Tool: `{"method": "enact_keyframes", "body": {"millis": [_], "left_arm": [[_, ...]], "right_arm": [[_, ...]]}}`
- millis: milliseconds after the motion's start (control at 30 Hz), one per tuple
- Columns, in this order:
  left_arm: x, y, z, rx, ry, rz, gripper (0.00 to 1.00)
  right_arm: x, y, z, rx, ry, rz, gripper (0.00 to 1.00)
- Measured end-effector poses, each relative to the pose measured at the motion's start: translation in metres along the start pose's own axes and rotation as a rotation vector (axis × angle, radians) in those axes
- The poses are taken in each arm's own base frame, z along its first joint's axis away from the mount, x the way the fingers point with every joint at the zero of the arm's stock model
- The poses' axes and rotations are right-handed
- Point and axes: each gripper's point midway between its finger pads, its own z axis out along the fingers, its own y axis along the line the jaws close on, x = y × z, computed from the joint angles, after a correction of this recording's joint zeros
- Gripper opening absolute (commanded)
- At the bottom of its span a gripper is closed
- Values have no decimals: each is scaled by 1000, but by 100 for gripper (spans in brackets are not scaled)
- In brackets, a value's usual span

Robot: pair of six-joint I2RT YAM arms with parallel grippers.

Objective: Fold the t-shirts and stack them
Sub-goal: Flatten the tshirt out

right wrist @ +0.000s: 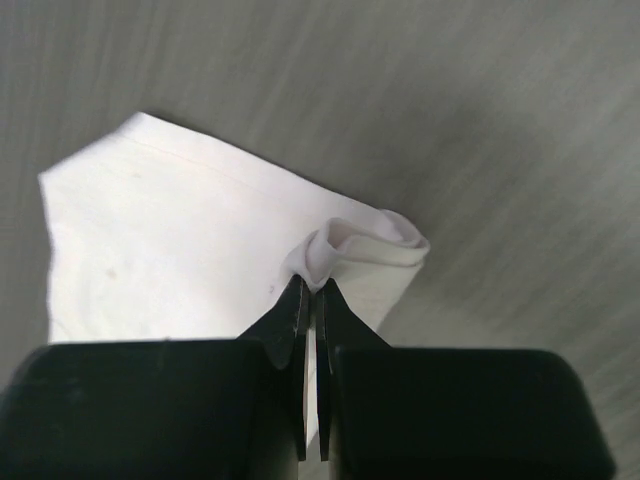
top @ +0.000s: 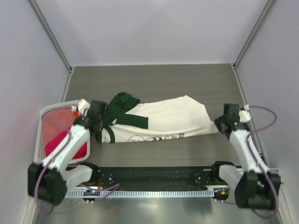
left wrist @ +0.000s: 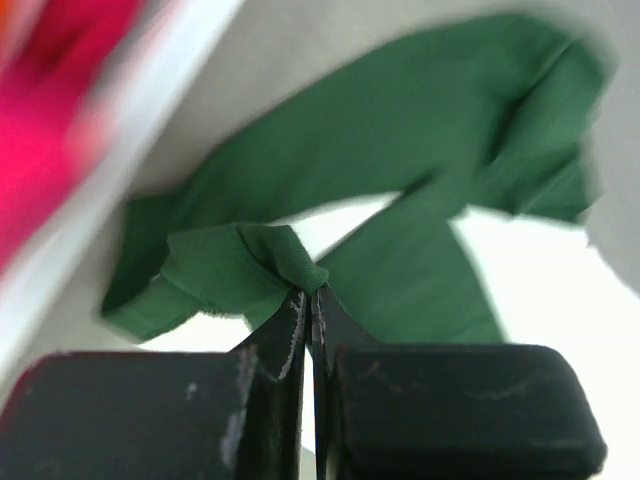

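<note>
A cream t-shirt (top: 166,119) with dark green sleeves and collar and black print along its near edge lies stretched across the middle of the table. My left gripper (top: 96,122) is shut on a fold of the dark green fabric (left wrist: 290,262) at the shirt's left end. My right gripper (top: 223,122) is shut on a pinch of the cream hem (right wrist: 325,258) at the shirt's right end. Magenta (top: 60,140) and salmon-pink (top: 58,119) shirts lie in the basket at the left.
A white plastic lattice basket (top: 41,122) stands at the left edge of the table, close beside my left arm. Its white rim (left wrist: 110,150) shows blurred in the left wrist view. Grey walls close in both sides and the back.
</note>
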Motion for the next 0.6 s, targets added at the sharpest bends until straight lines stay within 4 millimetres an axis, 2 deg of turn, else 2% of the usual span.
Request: {"method": "enact_keyframes", "body": {"millis": [67, 100, 200, 267, 333, 400, 467, 533, 600], "left_arm": [[-25, -36, 15, -21, 18, -26, 0], [-46, -65, 25, -8, 20, -50, 0], [-118, -145, 39, 84, -14, -119, 0], [-179, -195, 33, 179, -62, -172, 0], [-243, -238, 8, 313, -142, -218, 0], [-290, -263, -32, 442, -209, -250, 0], [-314, -274, -73, 547, -257, -252, 0], [-319, -272, -102, 607, -280, -244, 0], [-308, -261, -103, 623, -282, -232, 0]], "right_arm": [[-22, 41, 4, -26, 10, 3, 1], [-37, 68, 5, -52, 10, 8, 1], [-102, 168, -5, -186, -47, 28, 1], [-162, 244, -32, -336, -127, 51, 1], [-219, 305, -75, -506, -209, 80, 1], [-257, 334, -120, -642, -265, 96, 1], [-278, 342, -158, -738, -297, 98, 1], [-281, 338, -173, -769, -300, 94, 1], [-272, 330, -164, -773, -278, 88, 1]]}}
